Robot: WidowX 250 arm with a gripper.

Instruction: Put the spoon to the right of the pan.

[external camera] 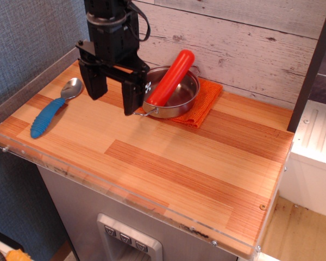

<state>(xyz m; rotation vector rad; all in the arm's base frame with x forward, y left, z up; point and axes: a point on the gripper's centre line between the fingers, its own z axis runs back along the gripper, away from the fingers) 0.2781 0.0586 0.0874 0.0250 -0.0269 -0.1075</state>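
The spoon (52, 109) lies flat on the wooden counter at the far left, silver bowl toward the back, ribbed blue handle toward the front. The steel pan (176, 95) sits on an orange cloth mat (202, 103) at the back, with a long red cylinder (170, 77) leaning in it. My black gripper (113, 103) hangs open and empty above the counter between the spoon and the pan, its left finger close to the spoon's bowl and its right finger in front of the pan's left rim.
A grey wall borders the counter on the left and a whitewashed plank wall stands behind. The counter (168, 163) has a clear plastic front edge. A dark post (312, 65) and a white unit (315, 147) stand at the right.
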